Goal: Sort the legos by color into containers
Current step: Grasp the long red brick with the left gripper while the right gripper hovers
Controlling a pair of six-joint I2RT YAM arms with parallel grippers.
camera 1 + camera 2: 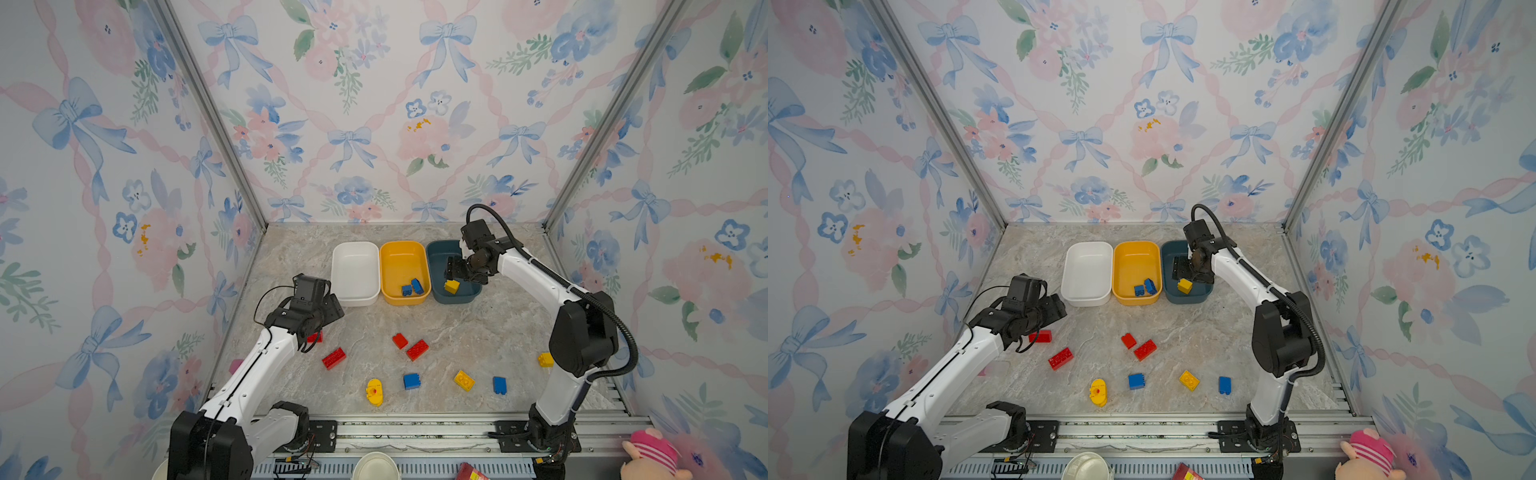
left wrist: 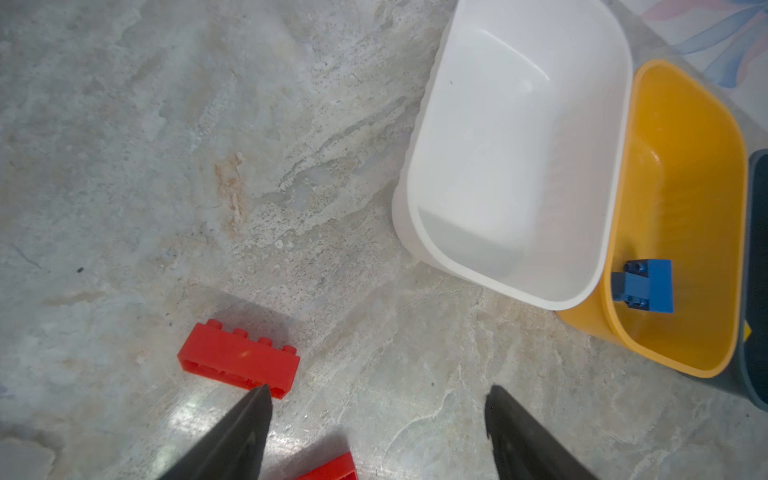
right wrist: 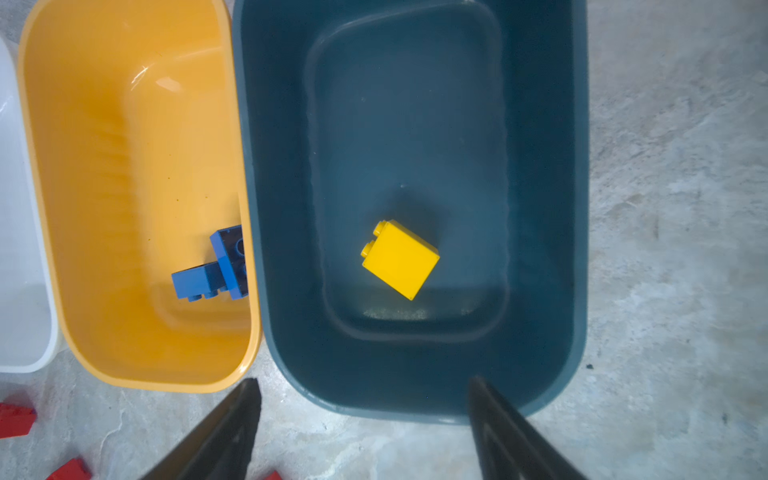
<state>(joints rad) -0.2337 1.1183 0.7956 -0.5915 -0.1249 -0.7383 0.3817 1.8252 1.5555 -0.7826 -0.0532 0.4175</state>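
One yellow brick (image 3: pixel 401 259) lies studs-sideways in the teal tub (image 3: pixel 282 166).

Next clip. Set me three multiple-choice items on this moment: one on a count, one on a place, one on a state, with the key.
1. How many blue bricks lie in the yellow-orange tub? A none; B two; C four.
2. The square yellow brick lies in: A the white tub; B the yellow-orange tub; C the dark teal tub.
3. The right gripper is: A shut on a brick; B open, holding nothing; C out of view.

Key:
1 B: both top views show two blue bricks together at one end of that tub.
2 C: the right wrist view shows it lying on the teal floor.
3 B: its fingers stand apart over the dark teal tub with nothing between them.
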